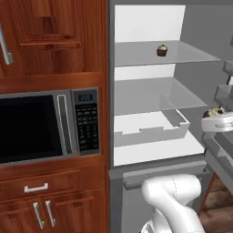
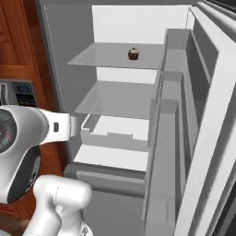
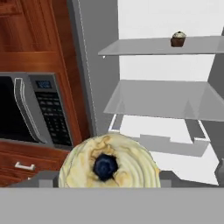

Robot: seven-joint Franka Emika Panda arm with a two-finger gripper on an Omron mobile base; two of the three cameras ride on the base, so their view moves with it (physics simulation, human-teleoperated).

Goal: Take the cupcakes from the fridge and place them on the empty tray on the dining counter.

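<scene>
The fridge (image 1: 111,91) stands open, white inside with glass shelves. One small brown cupcake (image 1: 162,50) with a tan top sits on the upper glass shelf (image 2: 115,56), also seen as a cupcake (image 2: 133,54) and cupcake (image 3: 178,39). A second cupcake (image 3: 109,162), cream swirl with a dark berry, looms large in the hand view, held in my gripper (image 3: 107,178), which is shut on it. In the left base view this held cupcake (image 1: 212,112) hangs at the right edge, outside the shelves, well below and right of the shelved one. The tray and dining counter are out of view.
A microwave (image 1: 41,127) with a keypad sits in reddish wooden cabinets left of the fridge. A white drawer bin (image 1: 150,129) lies below the lower shelf. The open fridge door (image 2: 207,115) with its door bins stands to the right.
</scene>
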